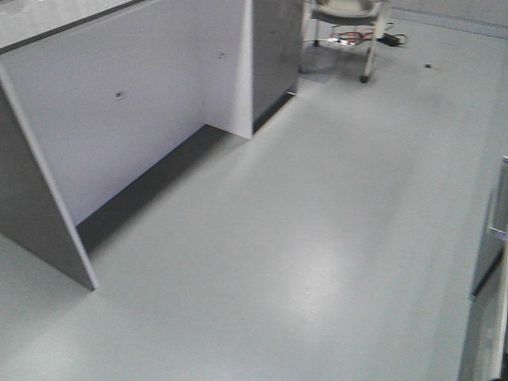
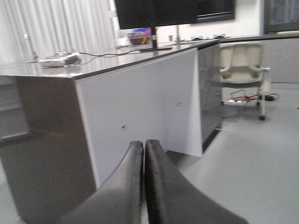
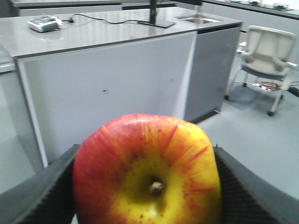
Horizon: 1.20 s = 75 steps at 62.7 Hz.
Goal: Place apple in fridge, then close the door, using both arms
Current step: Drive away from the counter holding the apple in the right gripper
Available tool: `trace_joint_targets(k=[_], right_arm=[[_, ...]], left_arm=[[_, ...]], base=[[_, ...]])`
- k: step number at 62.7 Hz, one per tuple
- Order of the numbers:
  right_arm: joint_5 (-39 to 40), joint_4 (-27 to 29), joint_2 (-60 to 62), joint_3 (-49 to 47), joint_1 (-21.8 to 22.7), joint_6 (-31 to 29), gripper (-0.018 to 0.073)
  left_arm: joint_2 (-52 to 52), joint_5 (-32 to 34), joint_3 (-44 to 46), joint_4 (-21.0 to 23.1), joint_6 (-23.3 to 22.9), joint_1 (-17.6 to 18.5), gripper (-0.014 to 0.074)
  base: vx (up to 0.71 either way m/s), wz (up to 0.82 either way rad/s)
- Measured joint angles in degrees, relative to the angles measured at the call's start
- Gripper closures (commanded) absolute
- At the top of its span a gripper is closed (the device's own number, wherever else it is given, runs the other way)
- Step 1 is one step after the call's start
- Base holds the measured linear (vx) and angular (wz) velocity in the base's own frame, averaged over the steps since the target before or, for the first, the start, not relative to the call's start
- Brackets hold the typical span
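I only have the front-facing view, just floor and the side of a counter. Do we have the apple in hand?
Observer: Yes. The right wrist view shows the apple wedged between the right fingers, stem end facing the camera.
Operator: And the left side?
Observer: The left fingers are pressed together with nothing between them.
Operator: Anything on top of the counter?
Observer: A small white device with a cable lies near one end of the counter.
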<state>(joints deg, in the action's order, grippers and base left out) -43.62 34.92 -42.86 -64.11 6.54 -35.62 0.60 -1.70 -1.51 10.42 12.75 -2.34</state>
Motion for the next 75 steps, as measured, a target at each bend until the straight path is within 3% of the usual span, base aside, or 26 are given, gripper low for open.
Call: trace_joint_targets(k=[75], right_arm=[[-0.02,0.0,0.0,0.0,0.0,0.0,0.0566]], left_arm=[[0.0,0.0,0.0,0.0,0.0,0.0,0.0603]], base=[[-0.01,0.44]])
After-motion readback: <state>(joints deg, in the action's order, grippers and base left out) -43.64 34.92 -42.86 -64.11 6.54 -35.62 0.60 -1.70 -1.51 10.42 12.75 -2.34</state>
